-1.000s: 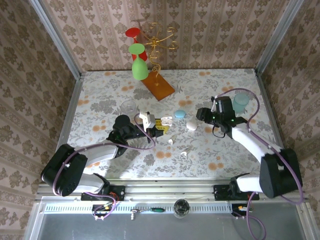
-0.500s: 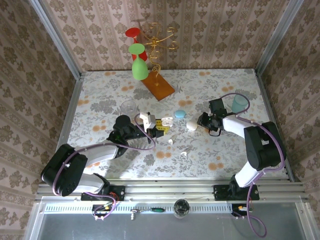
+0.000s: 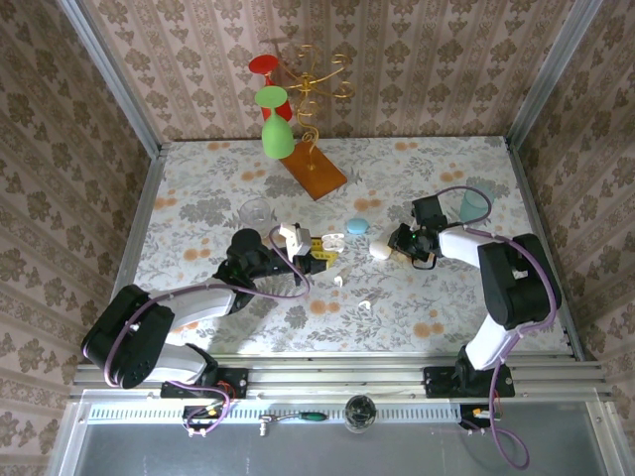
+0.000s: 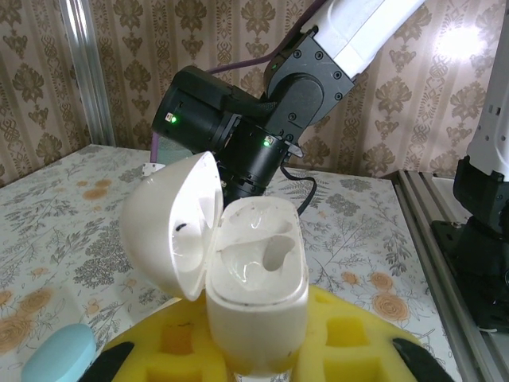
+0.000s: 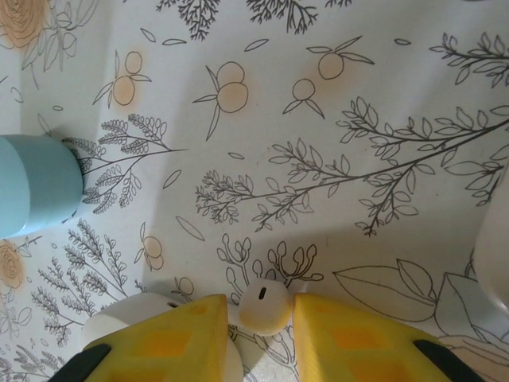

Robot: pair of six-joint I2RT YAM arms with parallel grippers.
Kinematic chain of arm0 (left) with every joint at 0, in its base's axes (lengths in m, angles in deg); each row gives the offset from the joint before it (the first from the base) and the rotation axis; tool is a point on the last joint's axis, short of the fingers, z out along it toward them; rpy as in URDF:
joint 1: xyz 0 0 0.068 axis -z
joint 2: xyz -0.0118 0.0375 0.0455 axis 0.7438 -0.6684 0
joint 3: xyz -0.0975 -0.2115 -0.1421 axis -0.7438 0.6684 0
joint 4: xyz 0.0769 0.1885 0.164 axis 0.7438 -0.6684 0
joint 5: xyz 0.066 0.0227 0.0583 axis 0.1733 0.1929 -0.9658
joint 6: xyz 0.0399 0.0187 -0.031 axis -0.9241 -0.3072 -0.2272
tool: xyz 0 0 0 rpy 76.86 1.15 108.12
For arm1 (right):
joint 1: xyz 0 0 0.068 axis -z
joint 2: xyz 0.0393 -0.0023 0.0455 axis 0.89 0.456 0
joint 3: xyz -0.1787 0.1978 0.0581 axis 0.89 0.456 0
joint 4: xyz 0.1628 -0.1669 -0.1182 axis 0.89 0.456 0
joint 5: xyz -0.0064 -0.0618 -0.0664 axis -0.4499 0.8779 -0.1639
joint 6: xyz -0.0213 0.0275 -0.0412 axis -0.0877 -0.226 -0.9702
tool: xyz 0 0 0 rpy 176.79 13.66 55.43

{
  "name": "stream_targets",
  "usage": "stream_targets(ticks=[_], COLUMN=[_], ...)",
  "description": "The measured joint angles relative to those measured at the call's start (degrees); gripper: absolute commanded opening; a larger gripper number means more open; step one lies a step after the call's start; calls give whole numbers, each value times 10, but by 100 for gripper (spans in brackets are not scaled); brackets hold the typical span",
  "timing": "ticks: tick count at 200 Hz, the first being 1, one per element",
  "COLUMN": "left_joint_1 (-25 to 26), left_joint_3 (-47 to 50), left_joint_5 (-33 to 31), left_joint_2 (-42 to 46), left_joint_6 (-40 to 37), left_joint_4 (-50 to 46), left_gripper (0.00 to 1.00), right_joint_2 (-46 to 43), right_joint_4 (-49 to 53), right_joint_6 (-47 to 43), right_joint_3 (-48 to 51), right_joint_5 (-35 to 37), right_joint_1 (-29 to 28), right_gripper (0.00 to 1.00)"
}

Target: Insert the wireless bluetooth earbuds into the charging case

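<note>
- Overhead, the left gripper (image 3: 316,256) is clamped on an open white case (image 3: 293,236). A loose earbud (image 3: 338,281) and a second earbud (image 3: 364,305) lie on the table (image 3: 198,188) nearby.
- The right gripper (image 3: 399,245) is low, just beside a closed white case (image 3: 380,249). A blue case (image 3: 356,226) is near it.
- Left wrist view: yellow pads (image 4: 171,344) grip the open white case upright, its lid swung open to the left.
- Right wrist view: the yellow fingers (image 5: 171,334) are partly open around a white earbud (image 5: 264,306) at the table surface, not yet closed on it. The closed white case lies beneath one finger.
</note>
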Motion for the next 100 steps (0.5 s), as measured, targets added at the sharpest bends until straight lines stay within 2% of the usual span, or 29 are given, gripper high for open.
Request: stream_targets(ticks=[44, 76, 100], left_joint_1=[0, 0, 0], left_joint_3=[0, 0, 0], left_joint_5=[0, 0, 0], left_joint_2=[0, 0, 0], left_joint_6=[0, 0, 0], left_joint_4=[-9, -11, -14], left_gripper=[0, 0, 0], right_joint_2=[8, 9, 9], right_joint_4=[5, 6, 6], right_joint_6=[0, 0, -3], right_joint_3=[-9, -9, -11], right_joint_5=[0, 1, 2], right_joint_1=[1, 1, 1], right_gripper=[28, 22, 21])
